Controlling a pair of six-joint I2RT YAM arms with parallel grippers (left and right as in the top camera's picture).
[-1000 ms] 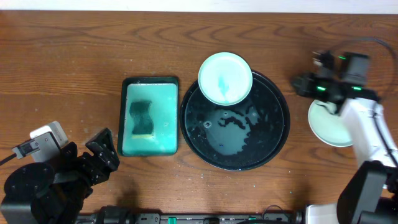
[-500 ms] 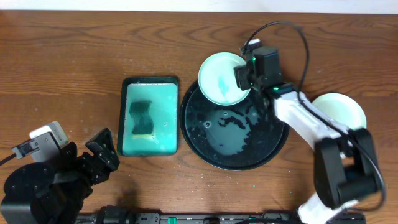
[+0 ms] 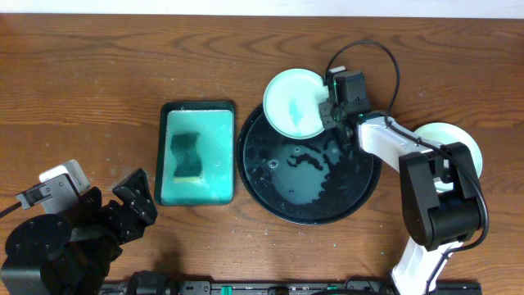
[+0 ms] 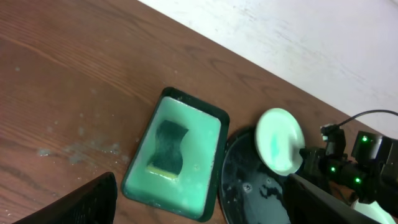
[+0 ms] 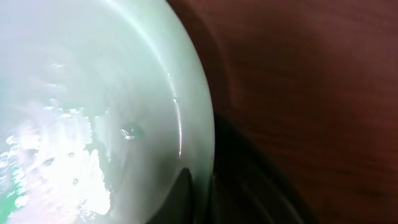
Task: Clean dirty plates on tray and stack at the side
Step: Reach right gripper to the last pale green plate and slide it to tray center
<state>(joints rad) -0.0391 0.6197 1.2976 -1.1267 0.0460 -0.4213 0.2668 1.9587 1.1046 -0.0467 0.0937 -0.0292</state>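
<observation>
Sponge [image 3: 186, 156] sits in basin [image 3: 216, 131] beside tray [image 3: 327, 209].

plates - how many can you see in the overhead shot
2. A smeared plate over the far rim of the tray; a pale plate right of it, partly behind the right arm. More may be stacked under it.

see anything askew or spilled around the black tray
The teal-smeared plate sits askew: it overhangs the far rim of the black tray instead of lying inside it, with the right end effector at its edge. Water is pooled on the tray floor. Nothing looks broken.
</observation>
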